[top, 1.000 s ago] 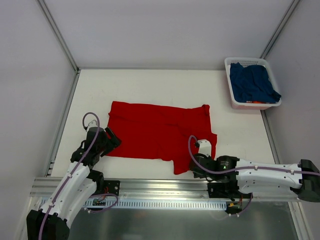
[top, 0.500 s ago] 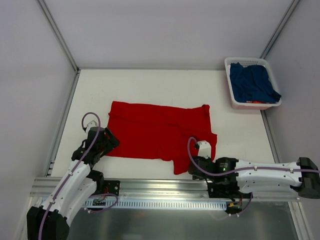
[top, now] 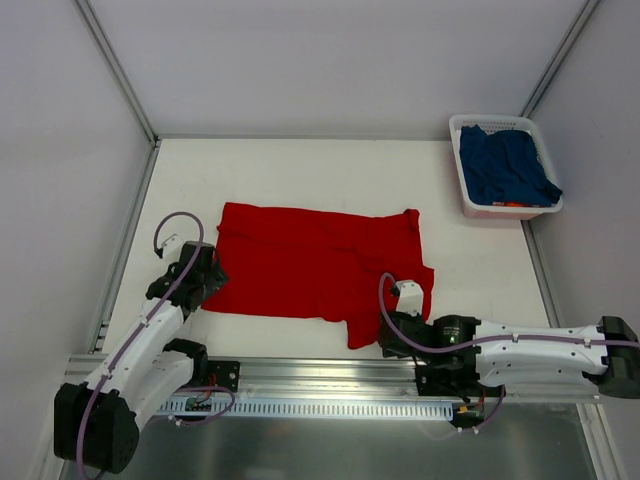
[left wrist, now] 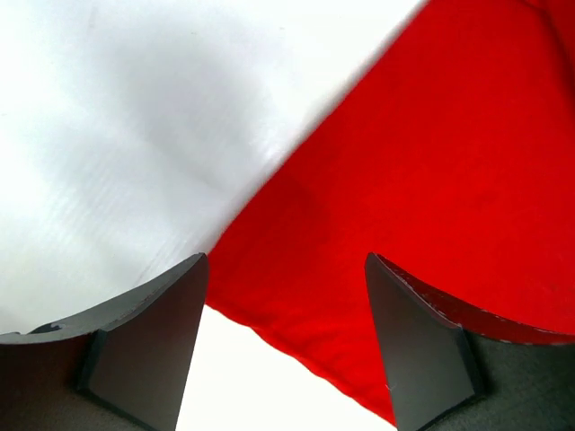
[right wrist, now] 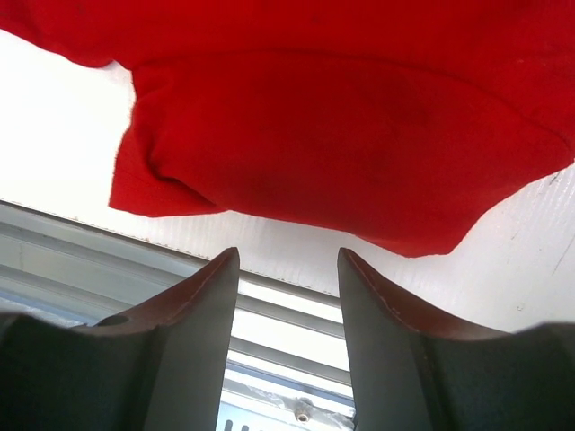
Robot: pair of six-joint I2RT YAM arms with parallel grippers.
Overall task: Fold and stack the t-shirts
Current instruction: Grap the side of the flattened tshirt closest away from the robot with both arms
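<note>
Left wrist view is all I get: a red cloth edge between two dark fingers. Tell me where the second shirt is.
Observer: The navy t-shirt lies bunched in the white basket at the far right corner of the table.
Operator: Report the right arm.
Observer: The right gripper is open at the near right corner of the red t-shirt, with nothing between its fingers.
Operator: Describe the whole red shirt.
Observer: It lies spread out mid-table, not yet folded.
</note>
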